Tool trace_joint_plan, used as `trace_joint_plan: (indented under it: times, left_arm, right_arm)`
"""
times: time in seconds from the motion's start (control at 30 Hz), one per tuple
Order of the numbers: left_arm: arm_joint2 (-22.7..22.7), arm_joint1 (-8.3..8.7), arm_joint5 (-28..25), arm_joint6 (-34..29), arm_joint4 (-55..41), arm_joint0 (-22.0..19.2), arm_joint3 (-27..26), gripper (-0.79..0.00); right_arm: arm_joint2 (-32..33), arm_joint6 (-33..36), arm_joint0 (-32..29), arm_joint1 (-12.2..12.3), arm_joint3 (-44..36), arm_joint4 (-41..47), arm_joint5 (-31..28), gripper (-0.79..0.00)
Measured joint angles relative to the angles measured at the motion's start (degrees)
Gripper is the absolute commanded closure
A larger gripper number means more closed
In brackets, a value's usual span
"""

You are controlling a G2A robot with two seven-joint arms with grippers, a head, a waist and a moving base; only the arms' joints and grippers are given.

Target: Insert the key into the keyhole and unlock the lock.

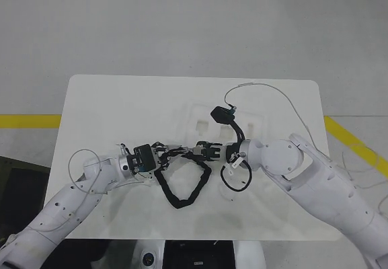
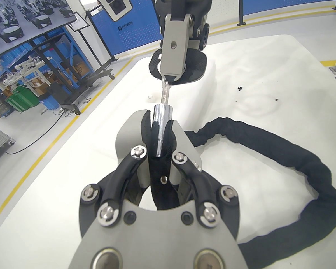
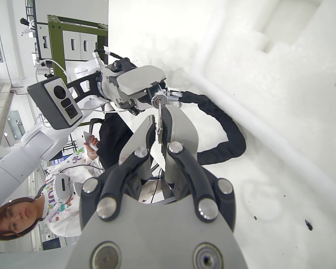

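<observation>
The lock is a black fabric-sleeved chain (image 1: 183,188) with a shiny metal cylinder (image 2: 161,124) at one end. My left gripper (image 2: 159,130) is shut on that cylinder, holding it well above the white table (image 1: 113,107). My right gripper (image 3: 158,125) is shut on the key (image 3: 158,124), gripping its silver head (image 2: 179,67). The silver key blade (image 2: 165,93) points straight at the cylinder and its tip sits in the keyhole (image 3: 158,102). In the top view the two grippers meet at the table's middle, left gripper (image 1: 170,153) facing right gripper (image 1: 200,152).
A white foam tray (image 1: 224,121) with recesses lies behind the grippers. A thin grey cable (image 1: 274,94) arcs over the back right of the table. The chain's loop (image 2: 296,169) trails over the table toward the front edge. Small dark specks (image 2: 240,87) dot the surface.
</observation>
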Motion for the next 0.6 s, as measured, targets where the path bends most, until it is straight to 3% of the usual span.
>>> trace_joint_plan:
  times: [0.6]
  left_arm:
    - [-0.75,-0.99,-0.81,1.70,1.97,0.30,0.52,0.000]
  right_arm:
    - [0.85,1.17,-0.41,-1.69,2.35,0.52,-1.03,0.000]
